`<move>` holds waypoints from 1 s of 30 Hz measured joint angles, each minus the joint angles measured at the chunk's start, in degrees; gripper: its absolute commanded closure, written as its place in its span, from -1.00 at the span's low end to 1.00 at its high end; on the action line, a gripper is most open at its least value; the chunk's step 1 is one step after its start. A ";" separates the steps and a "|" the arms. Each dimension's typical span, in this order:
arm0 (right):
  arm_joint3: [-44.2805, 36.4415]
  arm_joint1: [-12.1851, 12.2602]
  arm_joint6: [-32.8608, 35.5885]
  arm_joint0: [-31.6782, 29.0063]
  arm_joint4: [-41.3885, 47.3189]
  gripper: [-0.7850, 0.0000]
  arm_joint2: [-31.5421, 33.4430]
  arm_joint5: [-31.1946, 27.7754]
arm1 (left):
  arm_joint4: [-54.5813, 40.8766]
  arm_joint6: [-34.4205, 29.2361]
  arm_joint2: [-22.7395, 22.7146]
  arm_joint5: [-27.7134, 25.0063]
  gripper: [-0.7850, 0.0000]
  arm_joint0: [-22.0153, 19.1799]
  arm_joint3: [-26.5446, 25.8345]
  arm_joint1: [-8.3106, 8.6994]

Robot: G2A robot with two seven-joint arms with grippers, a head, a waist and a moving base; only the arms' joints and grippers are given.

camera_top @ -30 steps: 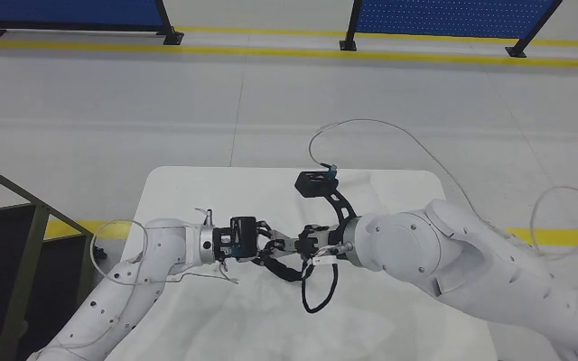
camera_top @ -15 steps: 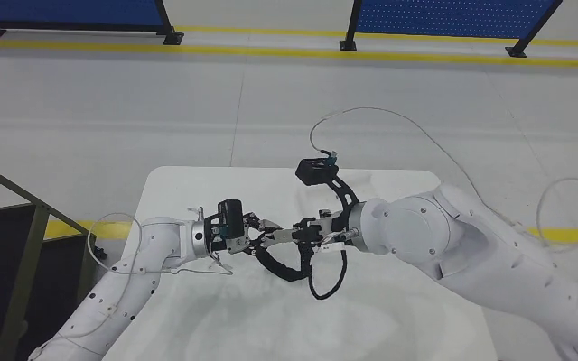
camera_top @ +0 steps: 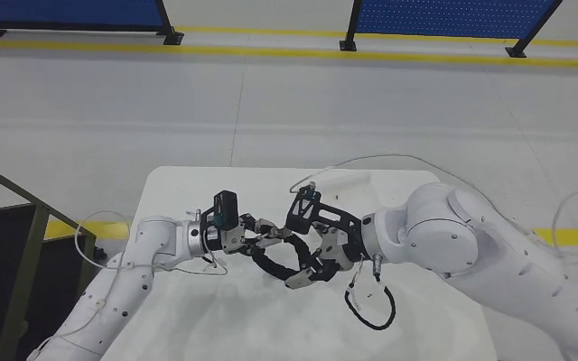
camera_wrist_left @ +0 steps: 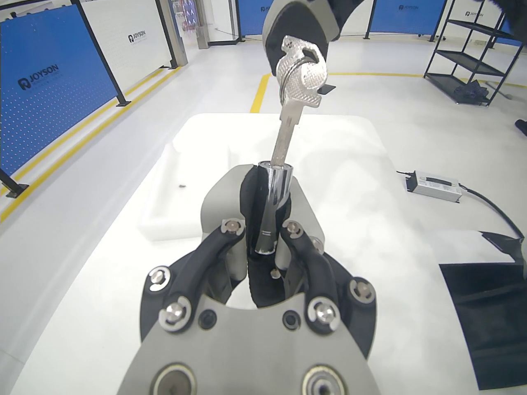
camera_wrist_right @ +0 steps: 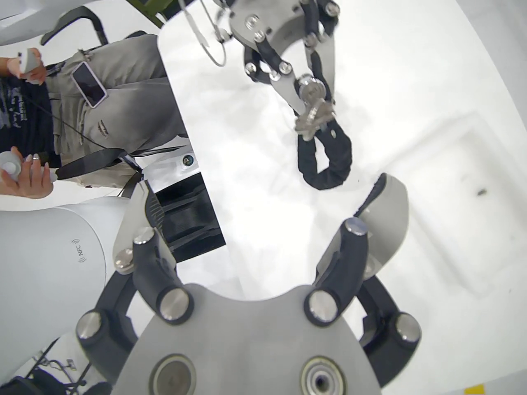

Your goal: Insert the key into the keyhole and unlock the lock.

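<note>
My left gripper (camera_wrist_left: 267, 191) is shut on the lock's chrome cylinder (camera_wrist_left: 273, 203), holding it above the white table. The silver key (camera_wrist_left: 298, 80) stands in the keyhole with its head and ring sticking out. The lock's black cable loop (camera_wrist_right: 329, 162) hangs below the cylinder. My right gripper (camera_wrist_right: 263, 207) is open with nothing between its fingers, a short way off from the key (camera_wrist_right: 313, 119). One of its fingers (camera_wrist_left: 296, 22) shows just behind the key head in the left wrist view. From above, the left gripper (camera_top: 256, 240) and the right gripper (camera_top: 302, 268) meet over the table's middle.
The white table (camera_top: 208, 316) has a shallow white tray on its top. A black mat (camera_wrist_left: 481, 310) lies near one table edge. A grey box with a cord (camera_wrist_left: 436, 187) sits on the floor beyond.
The right gripper has let go of the key, opened, and turned and drawn back toward the table's front. The key stays in the lock, which the left gripper still holds.
</note>
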 measured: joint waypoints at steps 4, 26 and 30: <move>0.01 -0.01 0.14 0.05 -0.04 -1.00 -0.09 1.40 | -3.90 -4.12 0.43 0.02 1.00 -0.60 -2.03 0.54; -6.15 -2.13 -1.49 2.05 -23.27 -1.00 -4.05 -5.33 | -13.32 -14.70 0.83 0.01 1.00 -2.40 -2.57 2.61; -6.26 -3.57 -0.93 3.13 -29.09 -1.00 -7.25 -5.64 | -14.50 -15.04 2.60 0.01 1.00 -3.55 -1.60 2.00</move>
